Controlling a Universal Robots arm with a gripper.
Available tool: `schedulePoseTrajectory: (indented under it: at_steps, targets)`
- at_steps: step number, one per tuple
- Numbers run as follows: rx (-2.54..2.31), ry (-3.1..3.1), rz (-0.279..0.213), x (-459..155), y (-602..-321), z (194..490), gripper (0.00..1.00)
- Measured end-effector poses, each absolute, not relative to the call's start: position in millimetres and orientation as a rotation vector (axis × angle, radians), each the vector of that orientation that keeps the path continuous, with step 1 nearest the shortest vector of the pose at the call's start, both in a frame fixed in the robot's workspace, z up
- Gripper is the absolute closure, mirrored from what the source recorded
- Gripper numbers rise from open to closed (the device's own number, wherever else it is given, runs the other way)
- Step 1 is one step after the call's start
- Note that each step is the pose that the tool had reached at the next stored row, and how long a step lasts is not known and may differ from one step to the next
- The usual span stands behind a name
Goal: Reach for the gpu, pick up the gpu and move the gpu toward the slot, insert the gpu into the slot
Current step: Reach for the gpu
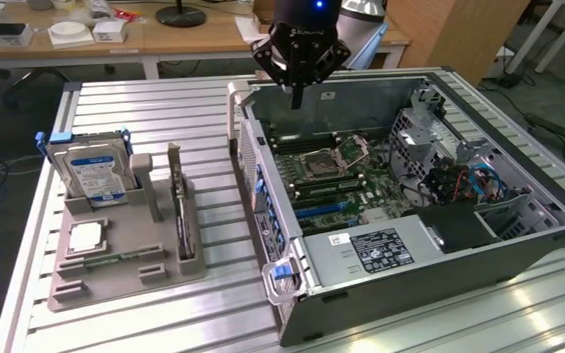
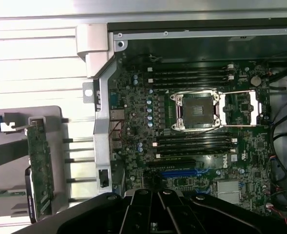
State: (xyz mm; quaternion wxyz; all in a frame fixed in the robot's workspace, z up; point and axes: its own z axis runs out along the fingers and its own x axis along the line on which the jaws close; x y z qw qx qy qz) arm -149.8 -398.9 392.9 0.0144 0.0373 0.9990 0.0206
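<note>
Claw [image 1: 297, 97] pressed together, empty, above the case [image 1: 440, 276]. The gpu [image 1: 176, 198] stands edgewise toward the exterior view's left, long axis parallel to the case side.

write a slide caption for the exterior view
Shut gripper hovers empty over the open computer case while the gpu stands on edge in the gray holder at the exterior view's left

A white Dell mark [image 2: 224, 162] sits on the green motherboard [image 2: 133, 112] (hard drive label [image 1: 94, 175] and power supply label [image 1: 375, 250] are illegible)
</note>
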Motion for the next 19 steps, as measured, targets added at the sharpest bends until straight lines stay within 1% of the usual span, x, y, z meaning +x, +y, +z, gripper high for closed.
schedulePoseTrajectory:
  at_steps: [19]
  targets:
    - [0.116,3.11,0.064,-164,-399,393,0.9]
